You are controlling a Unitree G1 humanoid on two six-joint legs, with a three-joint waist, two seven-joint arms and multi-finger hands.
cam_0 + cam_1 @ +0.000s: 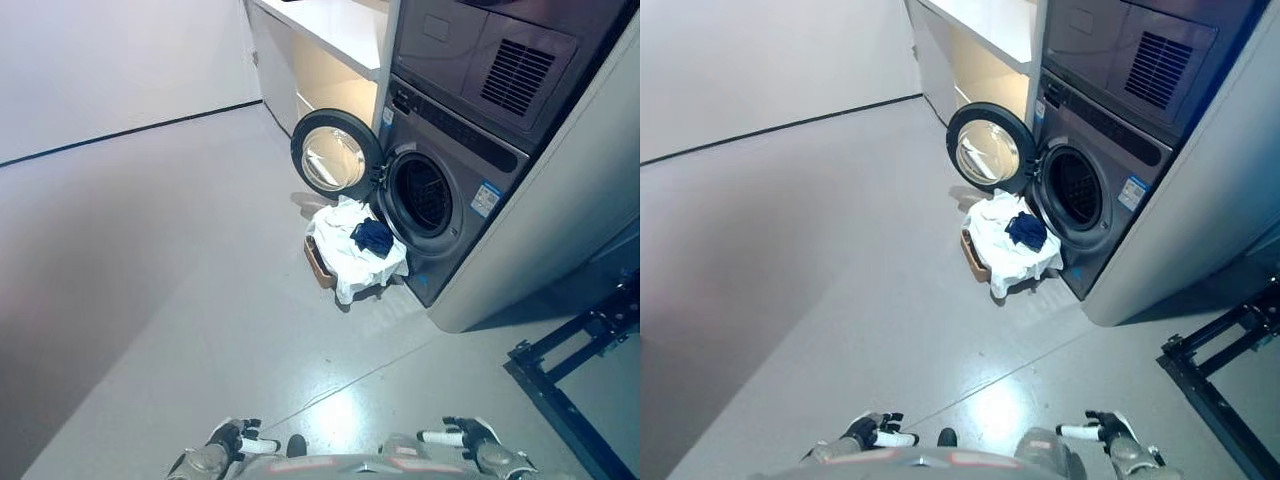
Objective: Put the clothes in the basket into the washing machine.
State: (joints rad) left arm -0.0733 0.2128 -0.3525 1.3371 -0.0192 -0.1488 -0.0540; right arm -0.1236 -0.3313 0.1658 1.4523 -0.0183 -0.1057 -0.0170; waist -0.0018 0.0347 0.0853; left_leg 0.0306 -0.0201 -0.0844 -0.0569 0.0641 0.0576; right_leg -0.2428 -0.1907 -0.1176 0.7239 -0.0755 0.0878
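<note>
The clothes (350, 250) heaped in the basket (318, 262) look soft and light, best bunched from the top by either hand (232, 438), both now empty with fingers loosely straight.

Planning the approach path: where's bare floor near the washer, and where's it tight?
Bare floor runs wide from the wall to the basket, and between both hands (left hand, right hand) and the basket. Tight: the basket, heaped with clothes, sits right under the washer opening, beside the open door. A black frame borders the right.
</note>
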